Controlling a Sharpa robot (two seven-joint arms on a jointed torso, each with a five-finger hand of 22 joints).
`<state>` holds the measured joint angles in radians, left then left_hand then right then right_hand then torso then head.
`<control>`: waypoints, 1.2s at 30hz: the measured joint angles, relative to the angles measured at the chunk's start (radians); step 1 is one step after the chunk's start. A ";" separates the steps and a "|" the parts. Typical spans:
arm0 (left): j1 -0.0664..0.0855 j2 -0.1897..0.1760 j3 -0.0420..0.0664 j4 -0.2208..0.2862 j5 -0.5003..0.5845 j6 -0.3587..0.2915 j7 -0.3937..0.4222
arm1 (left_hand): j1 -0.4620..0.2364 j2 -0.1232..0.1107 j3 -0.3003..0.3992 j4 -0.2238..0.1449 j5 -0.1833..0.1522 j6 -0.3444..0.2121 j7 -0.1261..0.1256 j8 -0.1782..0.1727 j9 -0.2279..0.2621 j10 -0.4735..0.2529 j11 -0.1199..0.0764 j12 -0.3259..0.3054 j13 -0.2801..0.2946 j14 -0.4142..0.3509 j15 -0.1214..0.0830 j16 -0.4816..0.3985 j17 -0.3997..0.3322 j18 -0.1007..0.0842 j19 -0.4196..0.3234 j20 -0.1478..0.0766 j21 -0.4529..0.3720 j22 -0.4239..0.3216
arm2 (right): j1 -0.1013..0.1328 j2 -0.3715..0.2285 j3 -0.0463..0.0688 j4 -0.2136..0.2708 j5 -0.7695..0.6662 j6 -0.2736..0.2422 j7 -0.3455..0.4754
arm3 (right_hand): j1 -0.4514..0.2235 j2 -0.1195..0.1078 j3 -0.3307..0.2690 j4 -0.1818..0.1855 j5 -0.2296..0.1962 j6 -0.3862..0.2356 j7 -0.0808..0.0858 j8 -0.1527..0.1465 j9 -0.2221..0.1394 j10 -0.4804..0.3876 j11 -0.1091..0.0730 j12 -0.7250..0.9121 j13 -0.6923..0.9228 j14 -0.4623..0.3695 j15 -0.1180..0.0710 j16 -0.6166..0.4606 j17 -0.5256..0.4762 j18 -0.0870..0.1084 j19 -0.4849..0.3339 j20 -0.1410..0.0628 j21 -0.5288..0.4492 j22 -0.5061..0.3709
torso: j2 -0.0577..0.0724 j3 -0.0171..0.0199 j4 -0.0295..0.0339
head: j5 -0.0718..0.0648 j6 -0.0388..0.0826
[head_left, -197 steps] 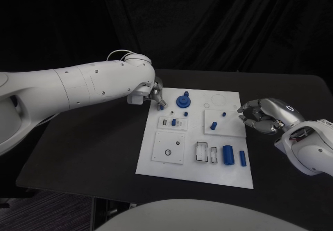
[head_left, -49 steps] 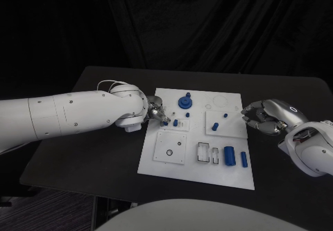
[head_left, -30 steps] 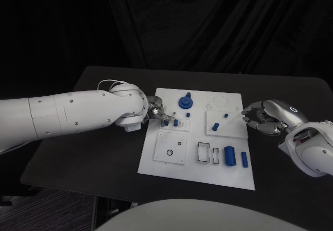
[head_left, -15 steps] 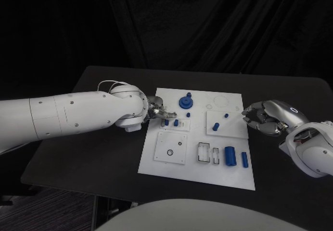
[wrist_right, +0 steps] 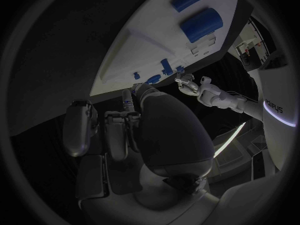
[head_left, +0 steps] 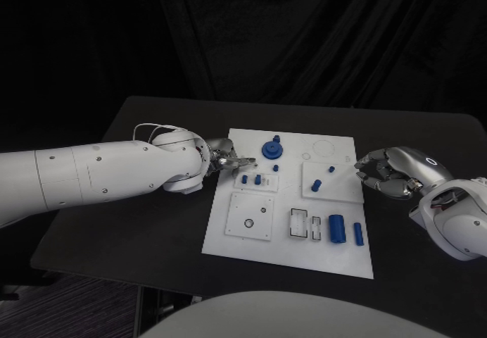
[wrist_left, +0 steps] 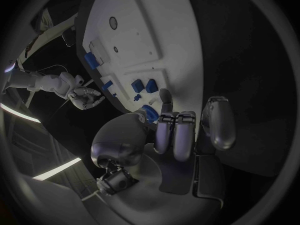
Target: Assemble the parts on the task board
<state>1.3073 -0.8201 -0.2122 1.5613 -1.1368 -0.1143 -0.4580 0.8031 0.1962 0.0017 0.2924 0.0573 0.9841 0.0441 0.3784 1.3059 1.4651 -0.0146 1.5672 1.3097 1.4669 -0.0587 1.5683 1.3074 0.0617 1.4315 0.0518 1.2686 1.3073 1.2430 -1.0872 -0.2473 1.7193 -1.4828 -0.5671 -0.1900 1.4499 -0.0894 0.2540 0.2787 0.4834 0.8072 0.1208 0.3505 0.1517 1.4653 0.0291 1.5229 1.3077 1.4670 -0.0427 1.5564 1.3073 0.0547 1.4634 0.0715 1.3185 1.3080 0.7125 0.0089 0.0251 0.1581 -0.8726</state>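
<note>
The white task board (head_left: 266,243) lies mid-table. My left hand (head_left: 229,163) hovers at its left edge, fingers stretched over the board and holding nothing; its palm and fingers (wrist_left: 176,135) reach toward two small blue pegs (head_left: 250,179) standing side by side in a small inset plate (wrist_left: 144,86). A blue round part (head_left: 271,149) stands just beyond the fingertips. Further blue pegs (head_left: 314,185) and two larger blue cylinders (head_left: 345,229) lie to the right. My right hand (head_left: 388,172) stays curled beside the board's right edge, off the board, nothing visible in it (wrist_right: 122,130).
A square inset plate with a black ring (head_left: 248,217) and a white slotted holder (head_left: 296,222) sit on the board's near half. Black table (head_left: 122,232) surrounds the board on all sides.
My left hand set a blue peg beside the other in the small inset plate, then let go and drew back toward the board's far left. The right hand has not moved.
</note>
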 measured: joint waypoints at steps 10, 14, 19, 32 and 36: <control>0.000 -0.006 0.000 -0.017 -0.025 -0.138 0.104 | 0.143 0.001 0.000 -0.007 0.124 -0.070 -0.005 0.068 0.002 0.000 -0.007 0.000 0.000 -0.004 -0.004 0.000 0.000 0.000 -0.022 -0.005 -0.024 0.000 | 0.000 -0.002 0.000 0.002 0.000 0.000 0.000 | 0.000 0.000 0.000 0.000 0.000 0.000 0.000 0.000 0.000 0.000 0.000 0.000 0.000 0.000 0.000 0.000 0.000 0.000 0.000 0.000 0.000 0.000 | 0.000 0.0003 0.0010 | -0.003 0.000; 0.000 0.004 0.000 -0.054 -0.028 -0.194 0.213 | 0.348 -0.093 0.058 0.001 0.331 -0.222 0.052 -0.013 -0.031 -0.094 0.046 -0.159 0.000 -0.021 0.052 -0.060 0.000 0.011 -0.142 0.026 -0.128 0.000 | 0.000 -0.002 0.000 0.002 0.000 0.000 0.000 | 0.000 0.000 0.000 0.000 0.000 0.000 0.000 0.000 0.000 0.000 0.000 0.000 0.000 0.000 0.000 0.000 0.000 0.000 0.000 0.000 0.000 0.000 | 0.000 0.0006 0.0009 | -0.006 0.000; 0.000 0.034 0.000 -0.131 -0.004 -0.218 0.414 | 0.520 -0.144 0.152 -0.003 0.343 -0.326 0.109 -0.136 -0.189 -0.732 0.127 -0.730 -0.106 -0.568 0.127 -0.391 -0.142 0.016 -0.383 0.071 -0.293 0.001 | 0.000 -0.003 0.000 0.003 0.000 -0.003 0.001 | 0.000 0.000 0.000 0.000 0.000 0.000 0.000 0.000 0.000 0.000 0.000 0.000 0.000 0.000 0.000 0.000 0.000 0.000 0.000 0.000 0.000 0.000 | 0.000 0.0006 0.0008 | -0.014 0.000; 0.000 0.124 0.000 -0.278 -0.025 -0.221 0.808 | 0.794 -0.265 0.392 -0.059 0.172 -0.264 0.002 -0.309 -0.627 -0.925 0.103 -1.119 -0.587 -0.419 0.078 -0.418 -0.286 0.031 -0.177 0.083 -0.044 0.001 | 0.000 -0.004 0.000 0.004 0.000 -0.009 0.004 | 0.000 0.000 0.000 0.000 0.000 0.004 0.004 0.000 0.000 0.000 0.000 0.000 0.000 0.000 0.000 0.000 0.000 0.000 0.000 0.000 0.000 0.000 | 0.001 -0.0005 -0.0020 | -0.028 0.000; -0.004 0.149 0.001 -0.295 -0.129 -0.238 0.842 | 0.802 -0.277 0.388 -0.084 0.108 -0.229 -0.042 -0.309 -0.672 -0.904 0.082 -1.106 -0.631 -0.334 0.058 -0.377 -0.256 0.031 -0.113 0.065 0.011 0.001 | 0.000 -0.003 0.000 0.003 0.000 -0.010 0.005 | 0.000 0.000 0.000 0.000 0.000 0.007 0.000 0.000 0.000 0.000 0.000 0.000 0.000 0.000 0.000 0.000 0.000 0.000 0.000 0.000 0.000 0.000 | 0.001 -0.0013 -0.0035 | -0.030 0.000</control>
<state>1.3033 -0.6708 -0.2113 1.2664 -1.2653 -0.3521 0.3840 1.6055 -0.0806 0.3897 0.2080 0.1649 0.7553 0.0018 0.0696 0.6338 0.5615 0.0678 0.4609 0.6790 1.1331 -0.0005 1.1910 1.0516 0.0925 1.3185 0.1165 1.2799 1.3079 1.2430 -1.0901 -0.2473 1.7225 -1.4824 -0.5771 -0.1851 1.4499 -0.0895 0.2540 0.2786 0.4834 0.8144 0.1209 0.3505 0.1519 1.4652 0.0290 1.5229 1.3075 1.4671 -0.0427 1.5564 1.3073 0.0546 1.4634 0.0715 1.3185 1.3076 0.7133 0.0076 0.0217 0.1280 -0.8726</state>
